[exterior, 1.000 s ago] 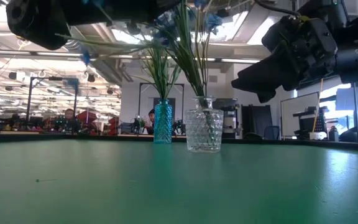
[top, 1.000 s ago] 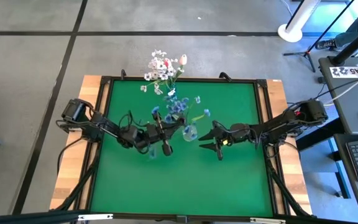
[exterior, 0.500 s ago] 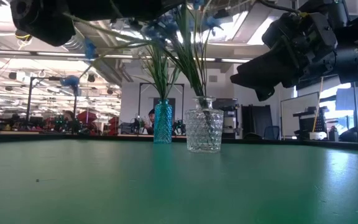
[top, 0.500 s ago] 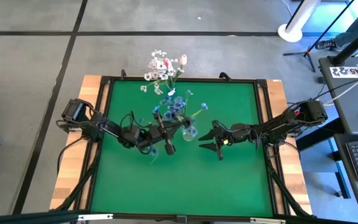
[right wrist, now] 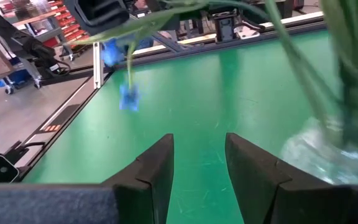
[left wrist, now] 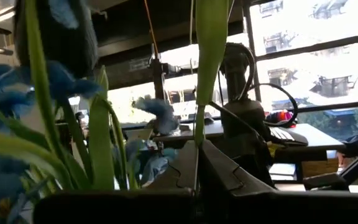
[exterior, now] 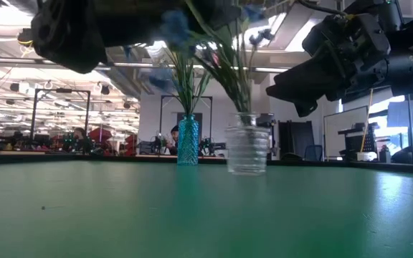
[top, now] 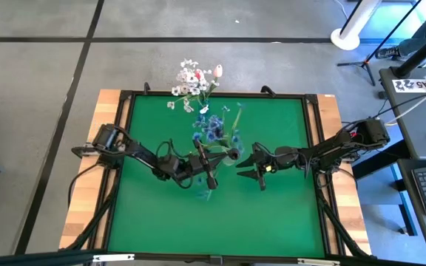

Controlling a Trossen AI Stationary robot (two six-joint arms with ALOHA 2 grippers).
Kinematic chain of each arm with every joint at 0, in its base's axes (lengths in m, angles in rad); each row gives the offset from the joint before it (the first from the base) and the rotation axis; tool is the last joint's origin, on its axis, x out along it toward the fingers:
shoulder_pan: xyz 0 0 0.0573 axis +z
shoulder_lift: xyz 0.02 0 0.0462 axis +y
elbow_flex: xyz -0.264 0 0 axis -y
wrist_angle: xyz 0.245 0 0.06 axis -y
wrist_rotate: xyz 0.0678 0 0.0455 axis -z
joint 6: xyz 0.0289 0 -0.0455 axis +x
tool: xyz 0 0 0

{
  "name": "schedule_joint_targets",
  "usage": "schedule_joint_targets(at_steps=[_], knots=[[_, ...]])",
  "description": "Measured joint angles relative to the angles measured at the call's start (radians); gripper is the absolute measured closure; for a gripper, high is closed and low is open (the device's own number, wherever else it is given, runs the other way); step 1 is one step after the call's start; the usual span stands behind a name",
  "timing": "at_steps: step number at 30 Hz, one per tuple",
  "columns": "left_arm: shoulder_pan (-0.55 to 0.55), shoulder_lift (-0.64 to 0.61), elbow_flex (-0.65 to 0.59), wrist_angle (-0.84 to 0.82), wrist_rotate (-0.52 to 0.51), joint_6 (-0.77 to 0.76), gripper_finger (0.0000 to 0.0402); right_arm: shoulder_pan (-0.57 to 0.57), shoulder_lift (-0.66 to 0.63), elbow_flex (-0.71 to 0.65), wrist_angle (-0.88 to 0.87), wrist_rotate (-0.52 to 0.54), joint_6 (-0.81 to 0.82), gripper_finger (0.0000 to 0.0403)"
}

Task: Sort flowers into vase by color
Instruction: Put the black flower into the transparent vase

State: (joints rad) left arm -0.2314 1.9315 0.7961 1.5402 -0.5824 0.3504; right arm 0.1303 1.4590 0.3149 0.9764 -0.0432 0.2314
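A green bench [top: 168,214] seen from above, with two dark arms reaching in from either side. Nearest the middle, the left gripper [top: 211,179] has swung right over the last second and now sits just left of the clear glass vase [exterior: 247,147]. Its fingers are closed on the stem of a blue flower spray [top: 203,193] whose blossoms trail toward the near side. The clear vase has slid right across the bench and looks smeared in the low view, so the arm or the stem is probably pushing it; the blue flowers in it [top: 213,129] lean to the left. That suggests the held spray is being worked into this vase, at some risk of tipping it. To the right, the right gripper [top: 253,171] hovers just beside the vase, unmoved, fingers parted and holding nothing. Farther back stands a blue vase [exterior: 188,140]. At the far edge a bunch of white and pink flowers [top: 195,81] spreads past the bench.
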Motion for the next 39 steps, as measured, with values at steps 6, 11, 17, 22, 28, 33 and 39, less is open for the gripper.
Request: schedule_joint_targets(at_steps=[6,11,17,22,28,33,39], knots=[[-0.003,0.028,0.008,-0.017,-0.032,-0.025,0.0401,0.000,0.000,0.000,-0.002,-0.003,0.000,0.0259],[-0.006,0.028,0.008,-0.043,-0.042,-0.038,0.0401,0.000,0.000,0.000,-0.006,-0.003,0.000,0.0259],[-0.006,0.028,0.008,-0.066,-0.044,-0.072,0.0401,0.000,0.000,0.000,-0.006,-0.003,0.001,0.0259],[-0.006,0.027,0.008,-0.003,-0.040,-0.056,0.0401,0.001,0.000,0.000,0.002,-0.029,0.024,0.0259],[0.007,0.027,0.021,0.000,-0.038,-0.029,0.0401,0.002,0.000,0.000,0.001,-0.063,0.054,0.0259],[0.023,0.027,0.075,-0.119,-0.036,-0.031,0.0401,0.043,0.000,0.000,0.008,-0.045,0.053,0.0259],[0.043,0.027,0.151,-0.286,-0.027,-0.063,0.0401,0.096,-0.001,0.000,0.021,-0.032,0.052,0.0259]])
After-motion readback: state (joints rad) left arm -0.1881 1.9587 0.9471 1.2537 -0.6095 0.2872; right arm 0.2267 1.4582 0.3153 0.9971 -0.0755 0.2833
